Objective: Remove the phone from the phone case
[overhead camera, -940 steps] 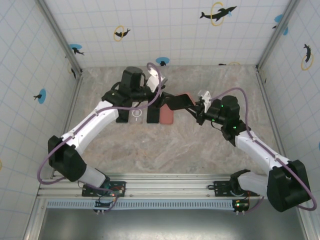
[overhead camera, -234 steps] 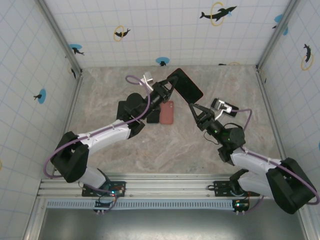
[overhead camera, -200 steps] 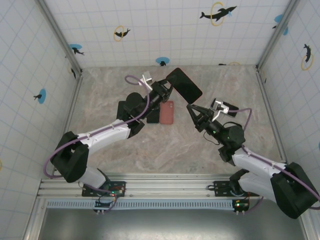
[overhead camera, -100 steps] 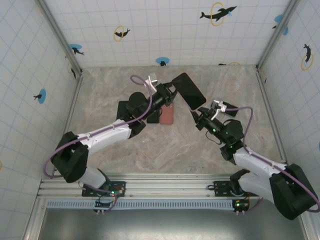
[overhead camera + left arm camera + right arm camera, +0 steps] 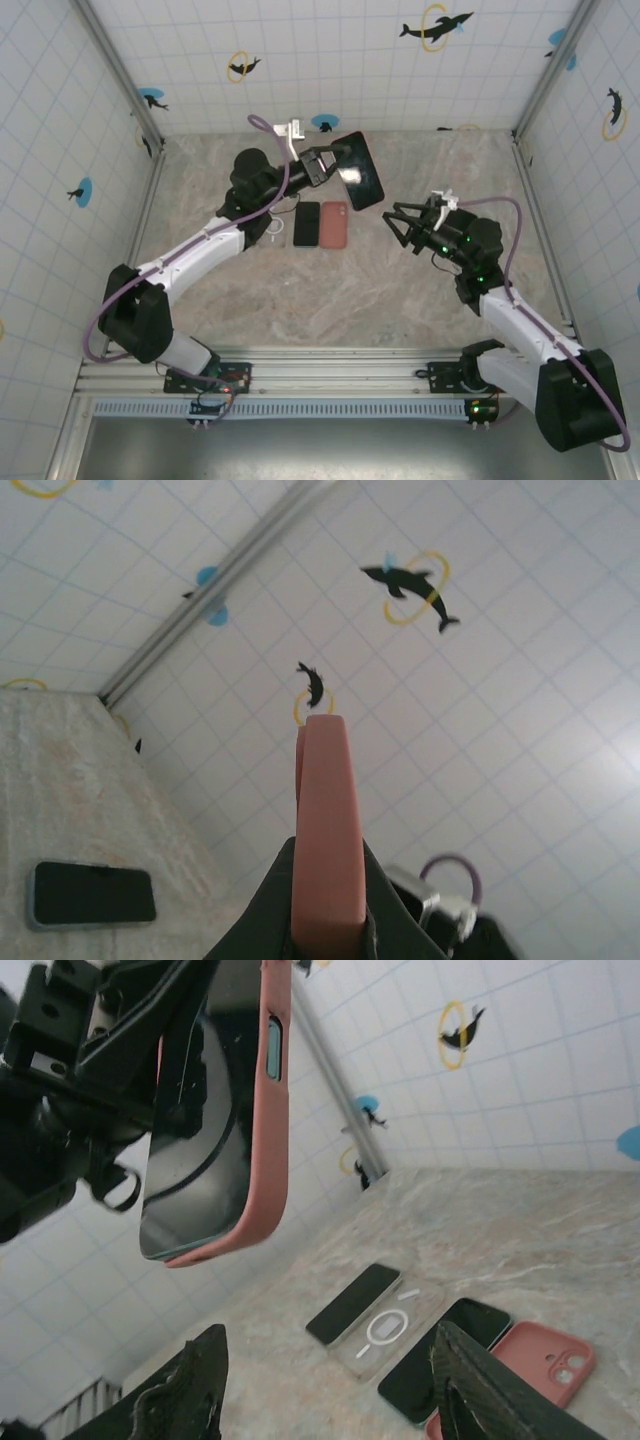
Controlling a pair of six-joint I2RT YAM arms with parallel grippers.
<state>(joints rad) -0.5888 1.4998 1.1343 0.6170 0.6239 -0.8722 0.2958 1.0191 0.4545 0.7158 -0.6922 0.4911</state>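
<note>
1. The desk (image 5: 300, 290) is a marbled slab inside tiled walls. Both arms reach in over it from the near edge.
2. The left arm lifts the phone (image 5: 195, 1120), mostly seated in its pink phone case (image 5: 268, 1130), high above the desk's far middle. The dark screen tilts toward the right arm.
3. Flat on the desk below lie a bare dark phone (image 5: 307, 223), a spare pink case (image 5: 335, 223) just beside it, and a clear case (image 5: 390, 1330) with a ring printed on it.
4. The left tool (image 5: 334, 166) is clamped on one end of the cased phone. In the left wrist view its dark fingers flank the case's thin pink edge (image 5: 328, 850), so they seem to press front and back.
5. The right tool (image 5: 405, 222) hangs near the phone but apart from it. Its jaws are spread wide with nothing between them, and both fingers (image 5: 190, 1390) show at the bottom of the right wrist view.
6. Separation has begun at one corner, as I judge it.
7. Risks:
   - A push or peel from the right tool could lever the whole bundle out of the left tool's end grip and drop it onto the items below.
   - If the left fingers do pinch screen and back together, that end may stay pinned and the case may only flex.
   - A right finger landing on the glass instead of the case lip could skid off.
</note>
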